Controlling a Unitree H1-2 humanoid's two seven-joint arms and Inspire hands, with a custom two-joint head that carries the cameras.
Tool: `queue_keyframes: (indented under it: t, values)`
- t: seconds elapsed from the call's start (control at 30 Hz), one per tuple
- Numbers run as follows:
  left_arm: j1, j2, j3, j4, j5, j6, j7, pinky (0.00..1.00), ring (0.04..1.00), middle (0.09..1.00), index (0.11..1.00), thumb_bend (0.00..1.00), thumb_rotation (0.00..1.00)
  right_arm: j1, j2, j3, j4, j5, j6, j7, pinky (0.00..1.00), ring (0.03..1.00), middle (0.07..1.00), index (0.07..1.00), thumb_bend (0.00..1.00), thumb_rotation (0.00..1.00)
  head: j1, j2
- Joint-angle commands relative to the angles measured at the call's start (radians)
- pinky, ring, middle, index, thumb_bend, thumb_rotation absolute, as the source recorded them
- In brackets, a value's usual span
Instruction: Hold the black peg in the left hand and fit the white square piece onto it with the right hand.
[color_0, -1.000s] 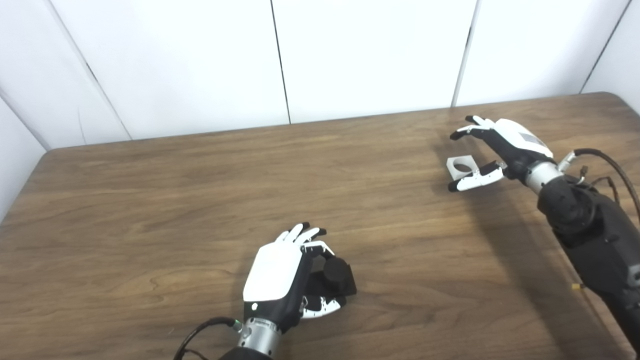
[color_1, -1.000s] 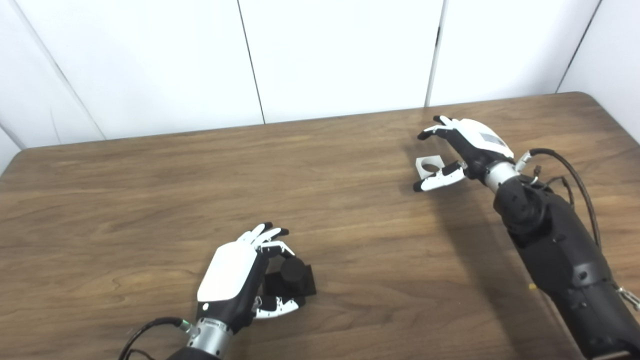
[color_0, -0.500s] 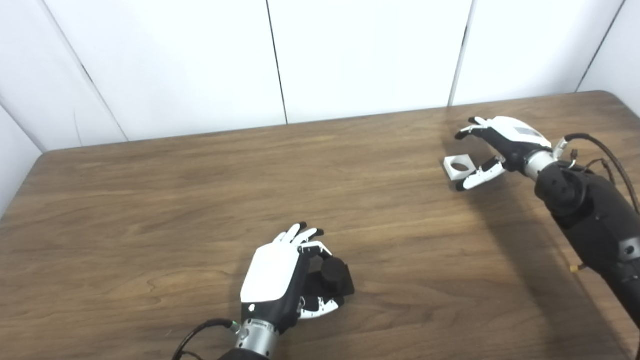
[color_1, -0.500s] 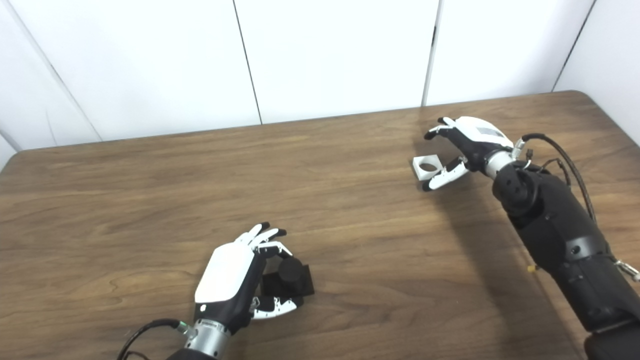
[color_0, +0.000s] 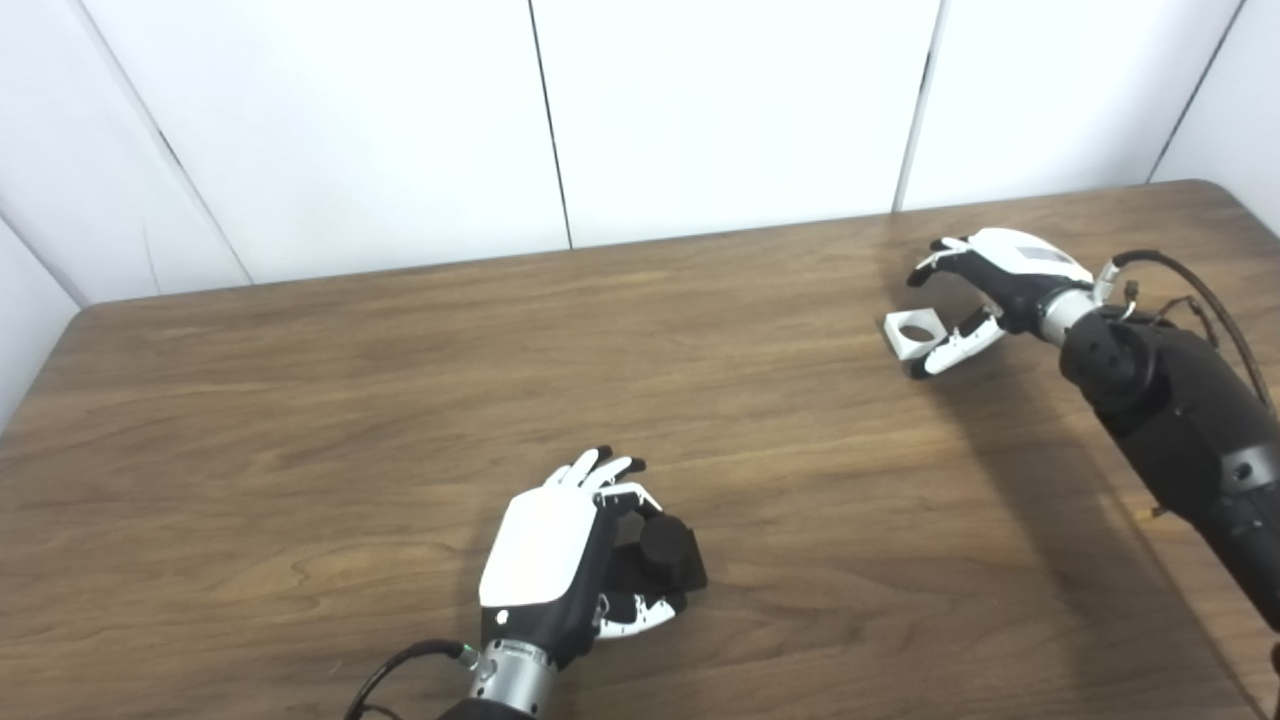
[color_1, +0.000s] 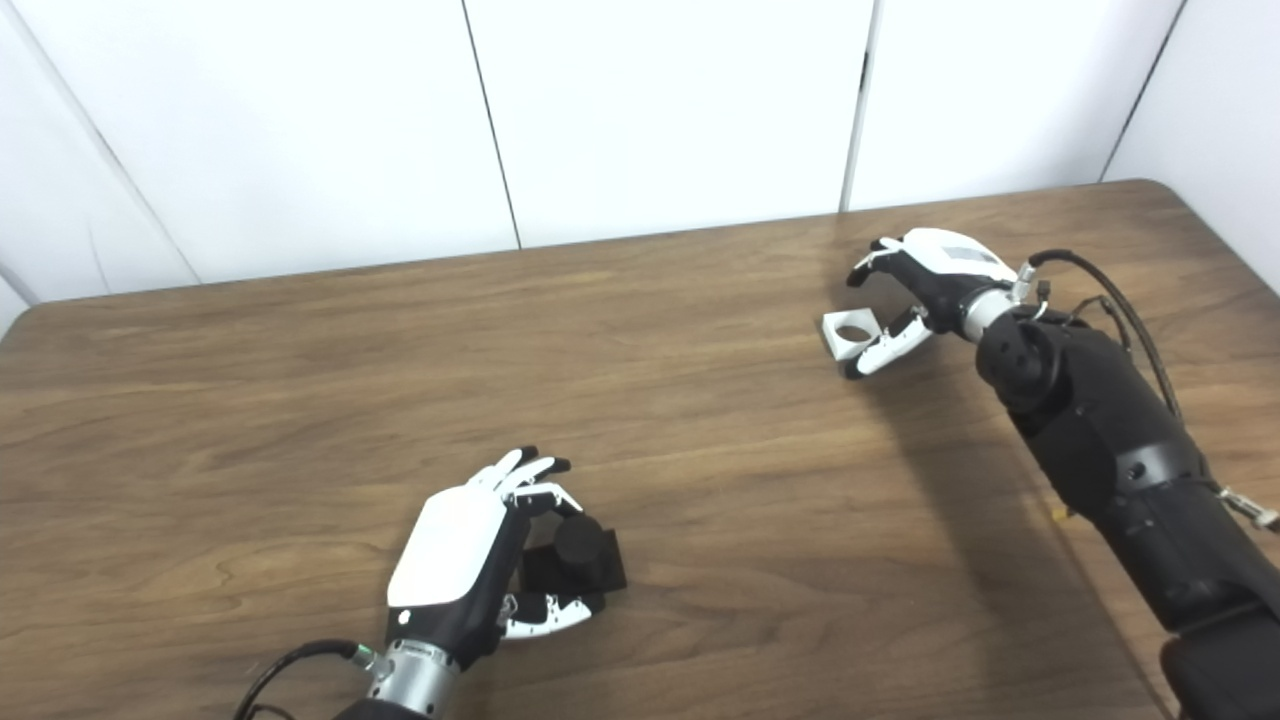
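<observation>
Left eye view shows a brown wooden table (color_0: 300, 400) against white wall panels, with two robot arms reaching in from the bottom and right edges. Near the front centre, the left hand (color_0: 560, 555) lies palm-side toward the black peg (color_0: 665, 555), a short round post on a square black base resting on the table. Its fingers curl loosely around the far side of the peg and its thumb sits on the near side; whether they actually press on the peg cannot be told, and the peg has not left the table. Far off at the right rear, the right hand (color_1: 925, 290) is wide open, fingers arched above and thumb stretched below, bracketing the white square piece (color_1: 848, 332). That piece, a flat block with a round hole, lies on the table just beside the thumb; contact cannot be made out. Counted: one black peg, one white square piece, two hands.
</observation>
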Motion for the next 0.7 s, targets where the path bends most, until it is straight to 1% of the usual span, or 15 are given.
queue_keyframes:
  t: [0.0,0.07,0.2,0.3,0.53,0.67]
  values:
    - [0.018,-0.005,-0.003,0.024,0.018,0.003,-0.009,0.92,0.938,0.859,0.492,0.52,0.08,-0.060,-0.022,0.007,-0.002,-0.021,-0.028,-0.014,1.00,1.000,0.956,0.754,0.89,0.27,0.001,0.001]
    - [0.017,-0.006,-0.005,0.029,0.019,0.000,-0.003,0.92,0.934,0.857,0.492,0.52,0.08,-0.065,-0.018,0.015,0.014,-0.025,-0.035,-0.015,1.00,1.000,0.951,0.745,0.88,0.26,0.002,0.001]
    - [0.013,-0.003,-0.005,0.024,0.023,0.010,-0.019,0.93,0.941,0.861,0.493,0.52,0.08,-0.082,-0.009,0.036,0.075,-0.029,-0.060,-0.019,1.00,1.000,0.948,0.735,0.87,0.28,-0.002,0.002]
    - [0.009,0.000,-0.005,0.025,0.028,0.010,-0.019,0.93,0.938,0.859,0.492,0.52,0.08,-0.101,-0.001,0.062,0.124,-0.046,-0.067,-0.023,1.00,1.000,0.946,0.727,0.87,0.29,-0.002,0.002]
    - [0.005,-0.005,-0.005,0.025,0.027,0.008,-0.018,0.94,0.937,0.857,0.492,0.52,0.08,-0.137,0.012,0.114,0.199,-0.066,-0.085,-0.036,0.99,1.000,0.941,0.719,0.88,0.32,0.002,0.003]
    - [0.002,-0.006,-0.005,0.026,0.027,0.007,-0.017,0.94,0.940,0.861,0.492,0.52,0.08,-0.157,0.018,0.140,0.232,-0.072,-0.080,-0.029,0.99,1.000,0.944,0.722,0.88,0.33,-0.001,0.004]
